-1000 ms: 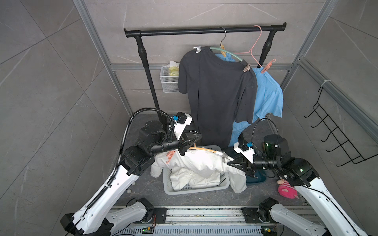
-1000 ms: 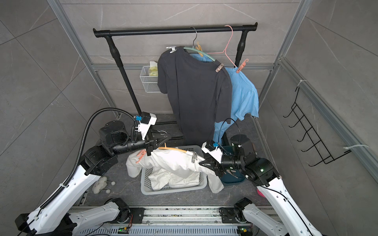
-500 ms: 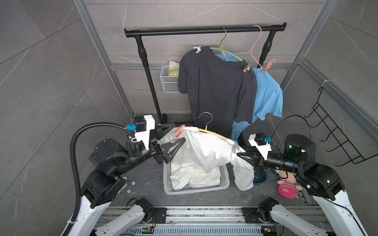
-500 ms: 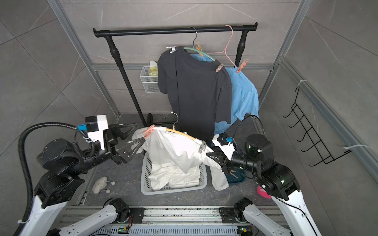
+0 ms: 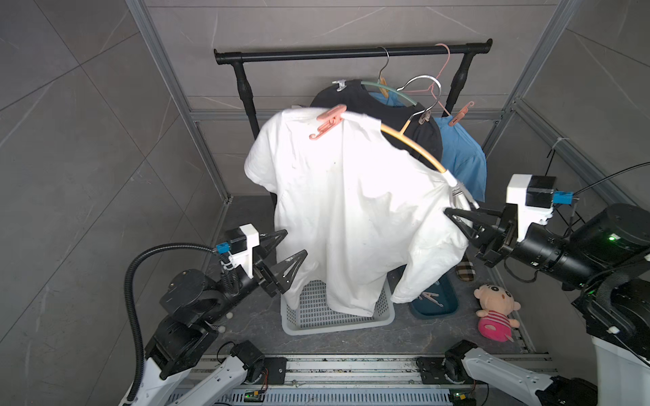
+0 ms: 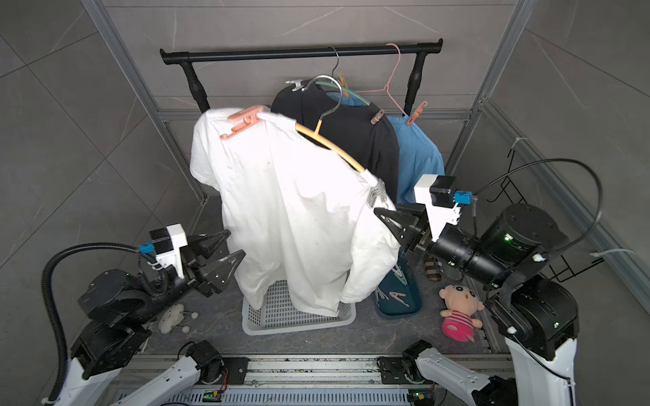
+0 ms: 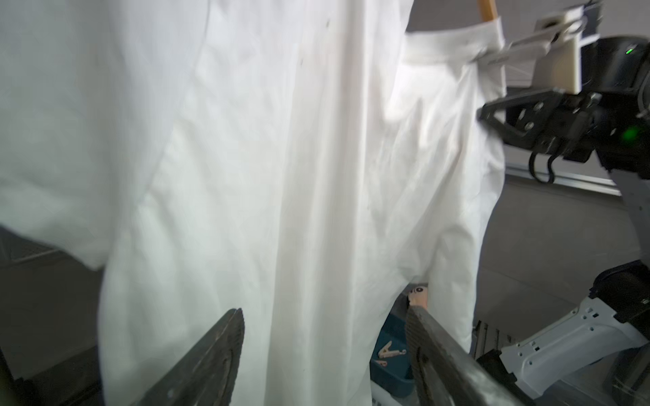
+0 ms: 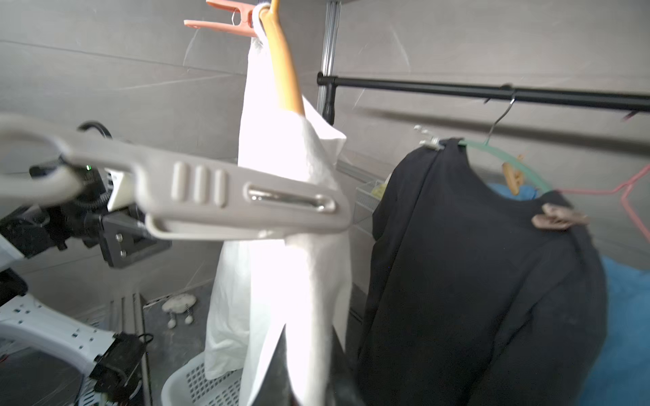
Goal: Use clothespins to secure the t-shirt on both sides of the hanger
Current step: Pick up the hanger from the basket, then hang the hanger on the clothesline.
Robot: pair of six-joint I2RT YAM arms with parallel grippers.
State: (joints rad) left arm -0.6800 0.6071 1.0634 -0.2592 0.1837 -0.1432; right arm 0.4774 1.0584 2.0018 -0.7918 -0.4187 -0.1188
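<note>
At the right of the scene, the right gripper is closed on the shoulder fabric of the white t-shirt, just below the pale grey clothespin clipped at the low, near end of the yellow hanger. The hanger tilts up and away to its far left end, where a pink clothespin sits on the other shoulder. With both sides apparently pinned, the job now is carrying the load safely. That calls for a firm pinch and a level hanger, so neither clip is levered off. At the lower left, the left gripper is open and empty beside the hem, and it should avoid snagging the cloth above the basket.
</note>
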